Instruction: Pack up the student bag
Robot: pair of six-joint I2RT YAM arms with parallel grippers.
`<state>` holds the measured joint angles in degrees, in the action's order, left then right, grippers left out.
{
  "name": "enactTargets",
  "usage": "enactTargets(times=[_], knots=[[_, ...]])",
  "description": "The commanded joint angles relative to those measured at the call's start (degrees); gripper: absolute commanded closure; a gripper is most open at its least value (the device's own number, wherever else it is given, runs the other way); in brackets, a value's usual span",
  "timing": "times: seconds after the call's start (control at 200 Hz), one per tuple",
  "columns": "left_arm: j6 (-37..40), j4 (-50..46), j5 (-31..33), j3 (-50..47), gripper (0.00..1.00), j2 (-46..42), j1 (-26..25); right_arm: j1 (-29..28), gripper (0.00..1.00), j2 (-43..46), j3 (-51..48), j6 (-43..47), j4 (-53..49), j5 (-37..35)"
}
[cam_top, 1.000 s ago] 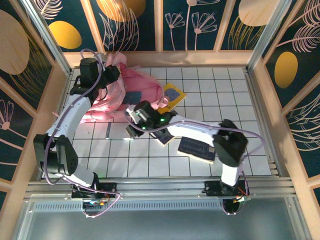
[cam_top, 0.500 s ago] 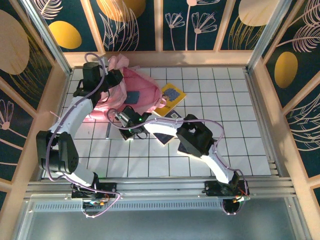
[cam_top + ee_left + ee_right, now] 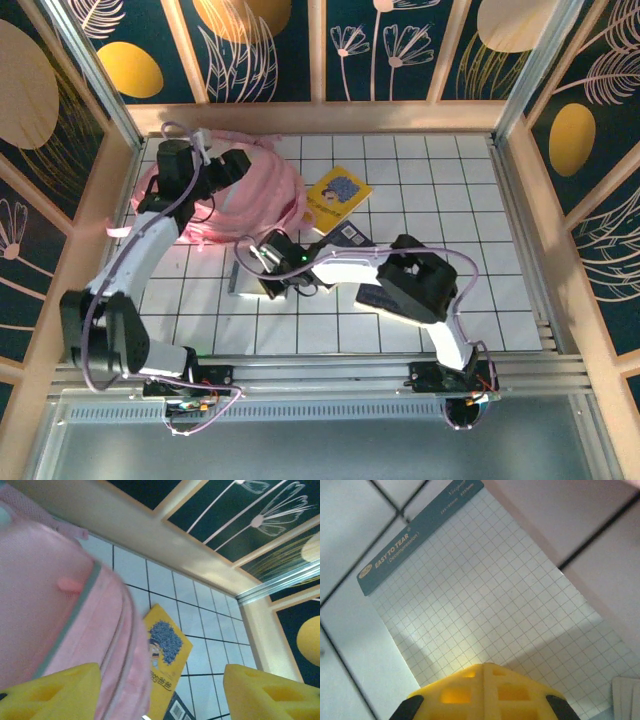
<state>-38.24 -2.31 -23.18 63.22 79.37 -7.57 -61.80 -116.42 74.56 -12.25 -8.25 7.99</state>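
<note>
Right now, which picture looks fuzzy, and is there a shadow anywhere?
Left wrist: the student bag is smeared and fuzzy up close, while the yellow book beside it looks clearer. Right wrist: a grey shadow crosses the lower right of the grid notepad. Top external: the student bag looks pale and streaky under bright light.

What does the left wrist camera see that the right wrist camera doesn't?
Left wrist camera: the pink bag, a yellow book beside it and the wooden wall, with the left gripper wide open. Right wrist camera: a squared notepad with a blue header, and the right gripper closed at its near edge. Both: the white tiled table.
</note>
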Motion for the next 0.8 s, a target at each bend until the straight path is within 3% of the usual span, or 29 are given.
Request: enactTargets(times=[0.0,0.165,0.225,0.32,0.46,0.651,0.796], knots=[[0.26,-3.11,0.97,-4.52,0.34,-6.53,-1.52,-1.35,1.00,3.76,-8.09,-0.71,-4.54,2.66],[-2.37,-5.01,3.06,-15.14,0.30,-15.06,-4.62,-1.68,1.00,10.64,-15.19,-1.50,-3.73,4.72],[-3.18,-5.70,2.75,-18.59,0.30,-17.57,-6.34,-1.59,0.90,13.78,-16.33,-2.60,-3.30,4.40],[-5.96,-7.93,5.89,-24.93,0.28,-22.13,-9.35,-0.87,0.66,19.55,-17.91,-4.36,-2.02,6.22],[-11.36,-12.65,7.35,-32.28,0.24,-25.91,-10.66,1.64,0.54,25.32,-20.52,-7.96,-1.08,11.62],[-15.85,-10.85,6.95,-41.28,0.22,-28.76,-14.84,6.45,0.53,27.91,-25.32,-13.82,0.08,14.85],[-17.37,-9.41,5.71,-45.01,0.22,-28.65,-16.81,9.04,0.53,24.09,-25.27,-14.64,-2.07,15.21]])
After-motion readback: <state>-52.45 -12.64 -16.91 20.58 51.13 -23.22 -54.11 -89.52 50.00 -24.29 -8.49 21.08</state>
